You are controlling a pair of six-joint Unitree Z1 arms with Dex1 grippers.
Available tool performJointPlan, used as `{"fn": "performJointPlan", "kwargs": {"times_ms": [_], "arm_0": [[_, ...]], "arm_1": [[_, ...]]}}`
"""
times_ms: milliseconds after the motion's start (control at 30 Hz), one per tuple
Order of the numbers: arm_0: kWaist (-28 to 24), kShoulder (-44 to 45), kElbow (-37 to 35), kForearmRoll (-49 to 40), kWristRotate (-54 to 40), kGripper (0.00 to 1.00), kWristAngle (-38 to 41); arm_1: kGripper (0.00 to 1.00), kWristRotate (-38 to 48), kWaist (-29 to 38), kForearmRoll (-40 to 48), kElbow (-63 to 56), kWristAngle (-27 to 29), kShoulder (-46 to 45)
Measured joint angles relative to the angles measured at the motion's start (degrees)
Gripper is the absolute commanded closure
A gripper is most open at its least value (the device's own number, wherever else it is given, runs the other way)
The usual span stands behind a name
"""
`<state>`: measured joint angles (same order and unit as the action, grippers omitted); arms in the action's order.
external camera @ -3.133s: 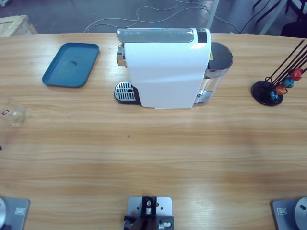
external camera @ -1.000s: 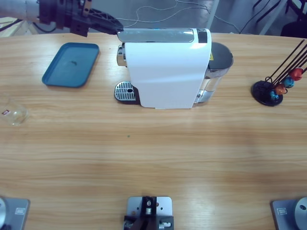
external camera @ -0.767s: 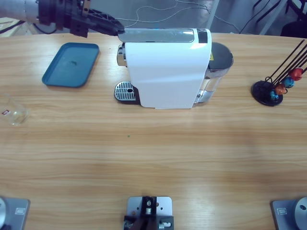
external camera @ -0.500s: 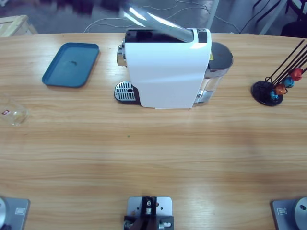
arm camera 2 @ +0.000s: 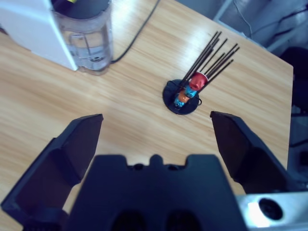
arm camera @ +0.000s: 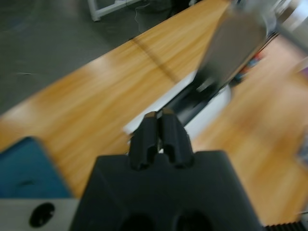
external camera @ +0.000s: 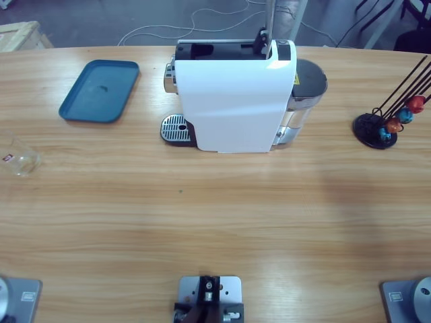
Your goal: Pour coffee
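Observation:
The white coffee machine (external camera: 232, 94) stands at the back middle of the table, its silver lever (external camera: 268, 23) raised upright over the open capsule slot (external camera: 215, 47). A small clear glass cup (external camera: 20, 160) sits near the table's left edge; no dark coffee shows in it. Neither arm appears in the high view. My left gripper (arm camera: 159, 115) is shut on nothing and hangs above the machine, near the raised lever (arm camera: 236, 43). My right gripper (arm camera 2: 155, 117) is open wide, high over the table near the capsule rack (arm camera 2: 185, 96).
A blue tray (external camera: 100, 91) lies left of the machine. The black wire capsule rack (external camera: 387, 124) with red, orange and blue capsules stands at the far right. The machine's drip grille (external camera: 175, 128) faces left, and its water tank (external camera: 303, 101) is on its right side.
An arm reached in from the upper left, lifted the machine's lever from flat to upright and left the high view. The cup, tray and rack stayed put.

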<state>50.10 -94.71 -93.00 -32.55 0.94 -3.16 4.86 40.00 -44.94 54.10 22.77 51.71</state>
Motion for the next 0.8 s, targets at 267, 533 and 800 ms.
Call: {"fn": "performJointPlan", "kwargs": {"times_ms": [267,533,800], "arm_0": [[6.58,2.73,6.13,-5.72,-5.09,0.000,-14.94],[7.51,19.58,29.61,-5.61,0.46,0.000,-11.39],[7.62,24.43,36.36,-5.26,3.16,0.011,-11.31]], "arm_1": [[0.054,3.85,-2.97,9.96,-4.63,8.45,2.92],[0.106,10.35,-13.24,27.59,-18.80,7.79,4.19],[0.208,12.22,-16.91,45.84,-27.43,2.19,14.19]]}}
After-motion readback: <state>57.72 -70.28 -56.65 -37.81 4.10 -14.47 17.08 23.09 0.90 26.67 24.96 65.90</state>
